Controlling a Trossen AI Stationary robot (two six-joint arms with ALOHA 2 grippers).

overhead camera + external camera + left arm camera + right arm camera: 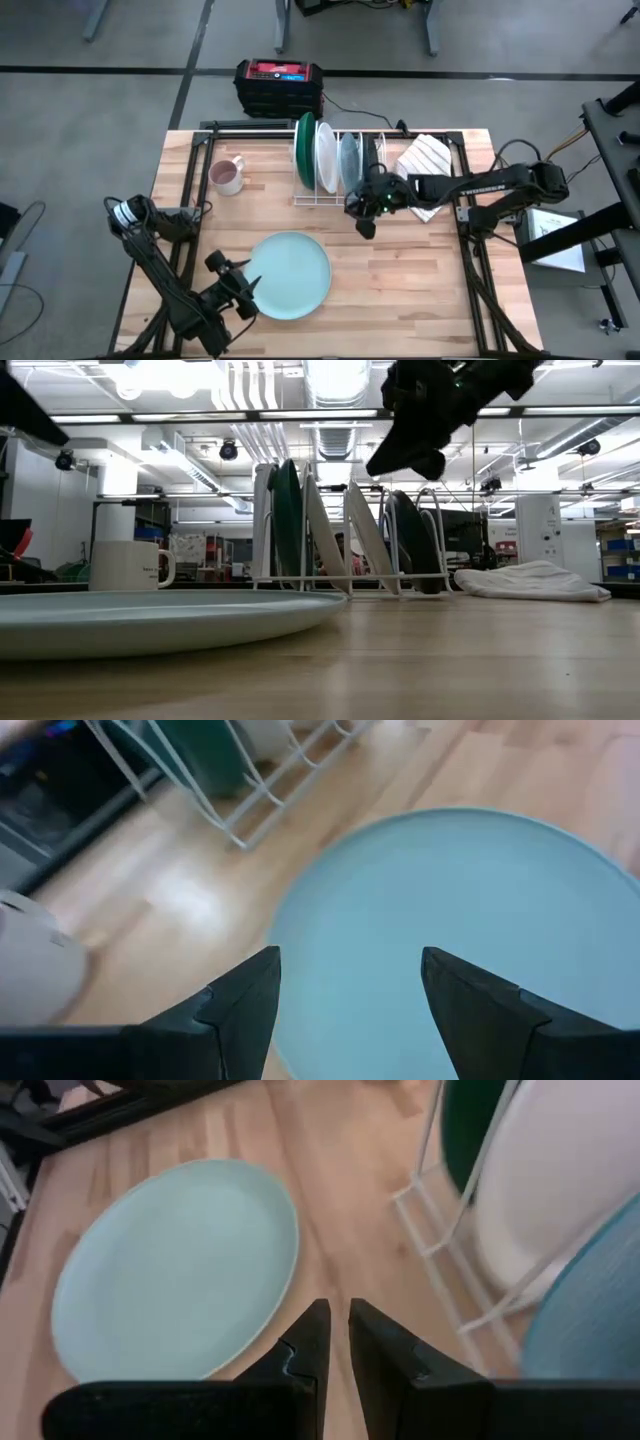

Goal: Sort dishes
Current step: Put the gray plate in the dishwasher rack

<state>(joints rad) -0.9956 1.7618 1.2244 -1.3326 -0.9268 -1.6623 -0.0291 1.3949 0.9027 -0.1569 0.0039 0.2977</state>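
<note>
A pale teal plate (290,275) (450,910) (170,1260) lies flat on the wooden table. My left gripper (248,287) (350,970) stands open over its near-left rim; I see no touch. Several dishes stand on edge in a white wire rack (318,200): a green one (303,150), a white one (325,155), a light blue one (348,160) and a dark one (373,152). My right gripper (364,222) (338,1320) (410,460) hangs in the air in front of the rack, its fingers all but together, with nothing between them.
A pinkish mug (228,176) stands to the left of the rack. A white striped cloth (425,160) lies to its right. A red and black box (280,85) sits beyond the far edge. Bare wood stretches to the right of the teal plate.
</note>
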